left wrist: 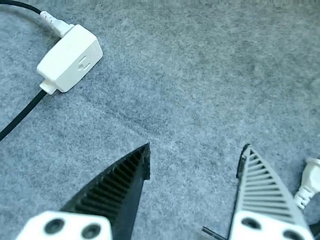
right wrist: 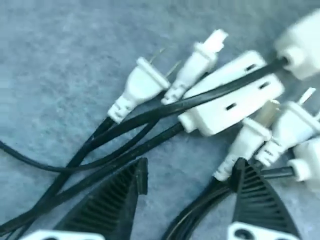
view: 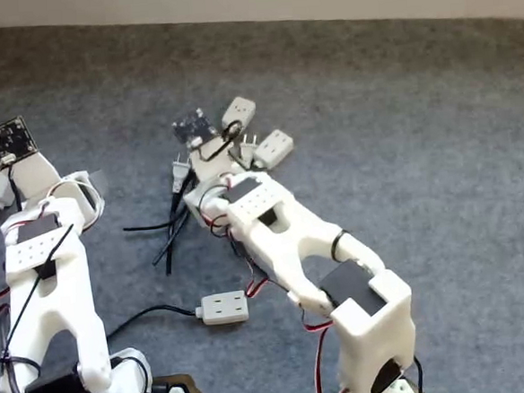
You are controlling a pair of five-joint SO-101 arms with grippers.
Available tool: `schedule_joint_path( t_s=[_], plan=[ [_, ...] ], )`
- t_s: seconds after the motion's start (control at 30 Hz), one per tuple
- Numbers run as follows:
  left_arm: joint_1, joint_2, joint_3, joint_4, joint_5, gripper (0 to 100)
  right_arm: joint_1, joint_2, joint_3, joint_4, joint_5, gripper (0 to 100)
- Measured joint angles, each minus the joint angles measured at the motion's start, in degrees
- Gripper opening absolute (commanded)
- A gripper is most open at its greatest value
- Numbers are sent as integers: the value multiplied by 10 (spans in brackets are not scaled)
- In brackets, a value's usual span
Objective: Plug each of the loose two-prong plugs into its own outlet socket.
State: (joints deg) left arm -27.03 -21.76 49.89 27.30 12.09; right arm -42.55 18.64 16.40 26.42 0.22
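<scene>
My right pincer (right wrist: 191, 170) hangs wide open with nothing in it, over a tangle of black cords (right wrist: 95, 150). Just past its tips lie the loose plugs. One plug (right wrist: 141, 87) has its prongs pointing away, a second plug (right wrist: 196, 64) lies close beside it, and other plugs (right wrist: 287, 125) lie off by one finger. Among them lies an outlet (right wrist: 220, 115) with a cord crossing its face. If I close here I judge I'd catch cords rather than a plug and drag the whole knot along. That crossing cord may also cover a slot, though I can't tell for sure. My left pincer (left wrist: 196, 150) is likewise spread and empty above bare carpet (left wrist: 200, 75), with a spare outlet (left wrist: 70, 57) lying well ahead
</scene>
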Motion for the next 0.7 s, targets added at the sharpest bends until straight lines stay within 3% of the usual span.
schedule_joint_path(
  t_s=[0.2, 0.57, 0.7],
  plan=[
    [0, 0, 0, 0, 0, 284, 4, 21, 4, -13, 11, 271],
    [0, 0, 2, 0, 0, 284, 51, 40, -38, 71, 15, 265],
    [0, 0, 3, 0, 0, 284, 52, 40, -52, 103, 1, 132]
  ],
)
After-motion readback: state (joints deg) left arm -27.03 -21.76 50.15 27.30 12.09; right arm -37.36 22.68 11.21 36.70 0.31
